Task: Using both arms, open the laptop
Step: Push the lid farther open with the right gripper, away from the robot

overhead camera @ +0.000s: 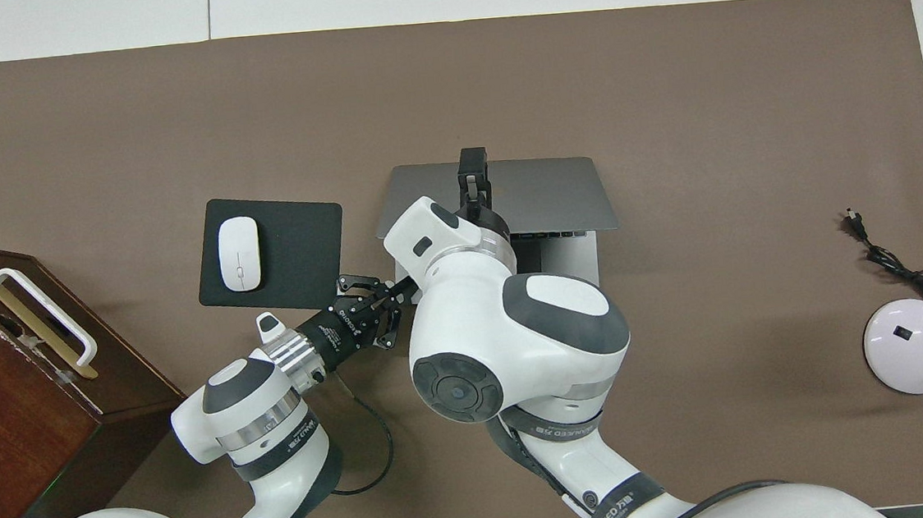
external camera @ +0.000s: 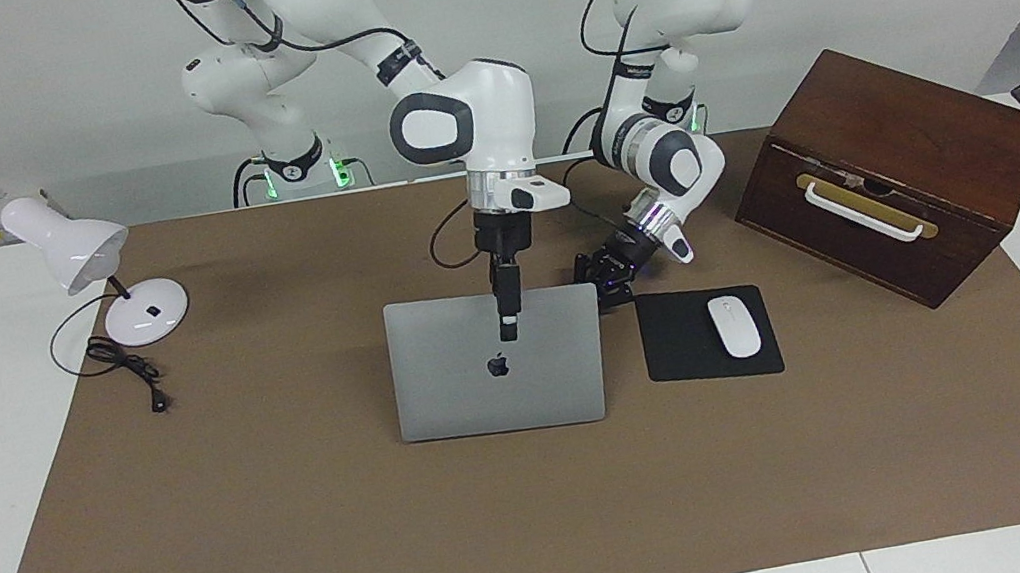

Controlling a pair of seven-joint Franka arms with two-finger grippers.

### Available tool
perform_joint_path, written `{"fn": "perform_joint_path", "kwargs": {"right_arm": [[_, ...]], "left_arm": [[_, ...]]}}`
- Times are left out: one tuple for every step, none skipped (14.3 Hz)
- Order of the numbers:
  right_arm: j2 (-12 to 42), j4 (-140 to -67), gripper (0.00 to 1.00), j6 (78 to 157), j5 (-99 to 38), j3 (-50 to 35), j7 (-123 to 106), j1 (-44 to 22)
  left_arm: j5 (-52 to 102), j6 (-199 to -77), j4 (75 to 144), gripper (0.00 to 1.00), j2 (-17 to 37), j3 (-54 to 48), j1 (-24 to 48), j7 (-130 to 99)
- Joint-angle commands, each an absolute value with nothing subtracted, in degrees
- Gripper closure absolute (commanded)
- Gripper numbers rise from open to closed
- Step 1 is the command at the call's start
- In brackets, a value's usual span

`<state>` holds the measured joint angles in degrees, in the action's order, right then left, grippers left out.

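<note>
Nearest the robots, the left arm (overhead camera: pixel 243 416) carries lettering on its black wrist band, too small to make out, and the right arm (overhead camera: pixel 518 345) shows a band reading partly "NJEED" beside some characters. The left gripper (external camera: pixel 600 294) lies low at the corner of the laptop (external camera: pixel 499 384) on the robots' side, toward the left arm's end of the table, its fingertips together; whether they touch the base cannot be told. The right gripper (external camera: pixel 507 327) points down at the lid's upper edge; how far its fingers are open, and whether they clamp the edge, cannot be told. The laptop stands mid-table on the brown mat (external camera: pixel 308 559), its lid raised steeply, apple logo facing away from the robots, keyboard rows showing in the overhead view. Beside it lies the black mousepad (external camera: pixel 682 352) with a white mouse (external camera: pixel 734 326). A wooden box (external camera: pixel 897 168) stands at the left arm's end, a white lamp (external camera: pixel 104 276) at the right arm's end.
</note>
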<state>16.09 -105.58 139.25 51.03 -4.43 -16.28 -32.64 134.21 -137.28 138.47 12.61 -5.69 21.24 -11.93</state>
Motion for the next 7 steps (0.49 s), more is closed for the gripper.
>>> {"fn": "perform_joint_path", "kwargs": {"right_arm": [[14.3, -105.4, 0.0, 139.4, 53.0, -4.7, -14.8, -32.1], [14.3, -104.9, 0.0, 139.3, 53.0, -4.7, -14.8, -32.1], [14.4, -104.8, 0.0, 139.3, 53.0, -4.7, -14.8, -32.1], [14.4, -104.8, 0.0, 139.3, 53.0, -4.7, -14.7, -32.1], [14.4, -104.8, 0.0, 139.3, 53.0, -4.7, -14.6, -32.2], [14.4, -104.7, 0.0, 139.3, 53.0, -4.7, -14.5, -32.1], [14.4, -104.7, 0.0, 139.4, 53.0, -4.7, -14.5, -32.1]], "left_arm": [[135.8, -139.8, 136.7, 1.0, 18.2, -5.4, 20.8, -8.8], [135.8, -139.9, 136.7, 1.0, 18.2, -5.4, 20.8, -8.8], [135.8, -139.9, 136.7, 1.0, 18.2, -5.4, 20.8, -8.8], [135.8, -139.9, 136.7, 1.0, 18.2, -5.4, 20.8, -8.8], [135.8, -139.9, 136.8, 1.0, 18.2, -5.4, 20.8, -8.8], [135.8, -139.9, 136.7, 1.0, 18.2, -5.4, 20.8, -8.8], [135.8, -139.9, 136.7, 1.0, 18.2, -5.4, 20.8, -8.8]]}}
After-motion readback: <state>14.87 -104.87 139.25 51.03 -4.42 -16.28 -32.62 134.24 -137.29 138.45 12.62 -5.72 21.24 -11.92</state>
